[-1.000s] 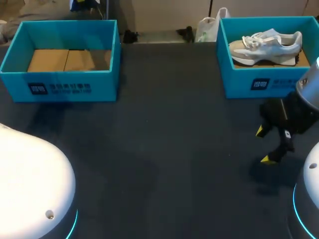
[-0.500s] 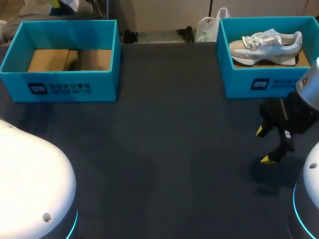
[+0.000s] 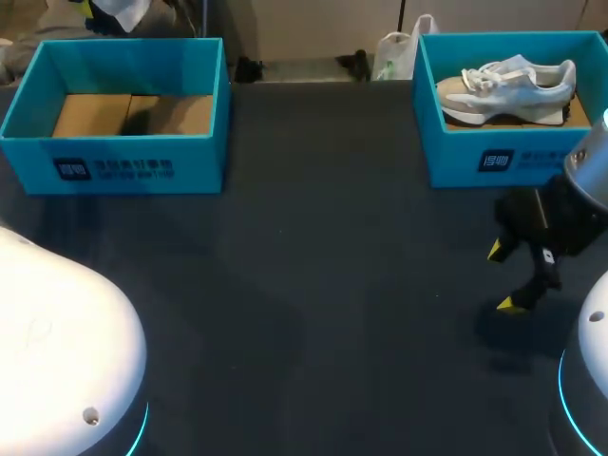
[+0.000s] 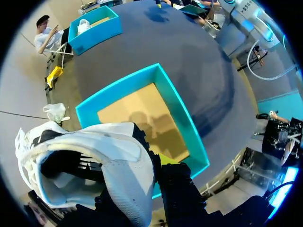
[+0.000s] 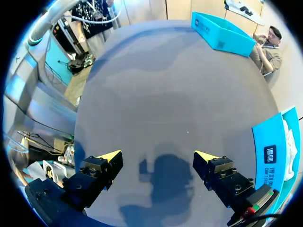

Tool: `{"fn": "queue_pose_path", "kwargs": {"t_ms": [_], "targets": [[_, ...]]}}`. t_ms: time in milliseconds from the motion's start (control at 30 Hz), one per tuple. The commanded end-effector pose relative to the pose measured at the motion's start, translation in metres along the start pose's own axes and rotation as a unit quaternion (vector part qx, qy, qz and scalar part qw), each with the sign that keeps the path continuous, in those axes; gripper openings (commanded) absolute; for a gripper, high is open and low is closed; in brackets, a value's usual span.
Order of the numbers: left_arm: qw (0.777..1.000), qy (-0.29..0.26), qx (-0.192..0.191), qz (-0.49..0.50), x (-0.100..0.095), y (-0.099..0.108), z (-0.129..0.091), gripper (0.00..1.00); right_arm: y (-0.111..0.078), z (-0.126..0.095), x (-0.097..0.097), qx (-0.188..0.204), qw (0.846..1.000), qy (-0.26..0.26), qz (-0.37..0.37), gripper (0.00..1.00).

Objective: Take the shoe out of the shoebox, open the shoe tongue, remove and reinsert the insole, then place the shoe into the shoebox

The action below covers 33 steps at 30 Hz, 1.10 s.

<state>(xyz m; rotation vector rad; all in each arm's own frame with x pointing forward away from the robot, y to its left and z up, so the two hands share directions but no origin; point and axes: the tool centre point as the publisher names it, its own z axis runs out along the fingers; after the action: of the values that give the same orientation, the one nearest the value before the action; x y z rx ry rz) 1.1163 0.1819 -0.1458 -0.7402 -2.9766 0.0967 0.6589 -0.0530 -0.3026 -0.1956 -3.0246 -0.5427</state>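
**Shoe held above shoebox**

Right fingers (image 5: 110, 158) stand released over the counter (image 3: 313, 285). Left fingers (image 4: 179, 189) grasp the white shoe (image 4: 118, 156) above the open shoebox (image 4: 180, 111). Best practice: set it on bare counter, tongue upward, before releasing.

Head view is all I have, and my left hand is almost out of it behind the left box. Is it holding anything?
Observer: Yes. In the left wrist view the left hand is shut on a white shoe, which hangs above the left shoebox.
Operator: Can you see the insole?
Observer: No. The shoe's opening faces the wrist camera, but the inside is too dark to tell.
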Motion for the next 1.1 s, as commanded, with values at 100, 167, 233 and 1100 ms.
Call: {"fn": "queue_pose_path", "kwargs": {"t_ms": [100, 167, 233, 1100], "targets": [[0.991, 0.024, -0.021, 0.127, 0.005, 0.024, 0.003, 0.00, 0.000, 0.001, 0.001, 0.001, 1.000, -0.001, 0.000, 1.00], [0.977, 0.023, -0.027, 0.212, 0.007, 0.040, 0.004, 0.00, 0.000, 0.001, 0.001, 0.001, 1.000, -0.001, 0.000, 1.00], [0.969, 0.009, -0.035, 0.245, 0.009, 0.048, 0.005, 0.00, 0.000, 0.001, 0.001, 0.001, 1.000, -0.001, 0.000, 1.00], [0.907, -0.014, -0.065, 0.416, 0.015, 0.095, 0.019, 0.00, 0.000, 0.001, 0.001, 0.001, 1.000, -0.001, 0.000, 1.00]]}}
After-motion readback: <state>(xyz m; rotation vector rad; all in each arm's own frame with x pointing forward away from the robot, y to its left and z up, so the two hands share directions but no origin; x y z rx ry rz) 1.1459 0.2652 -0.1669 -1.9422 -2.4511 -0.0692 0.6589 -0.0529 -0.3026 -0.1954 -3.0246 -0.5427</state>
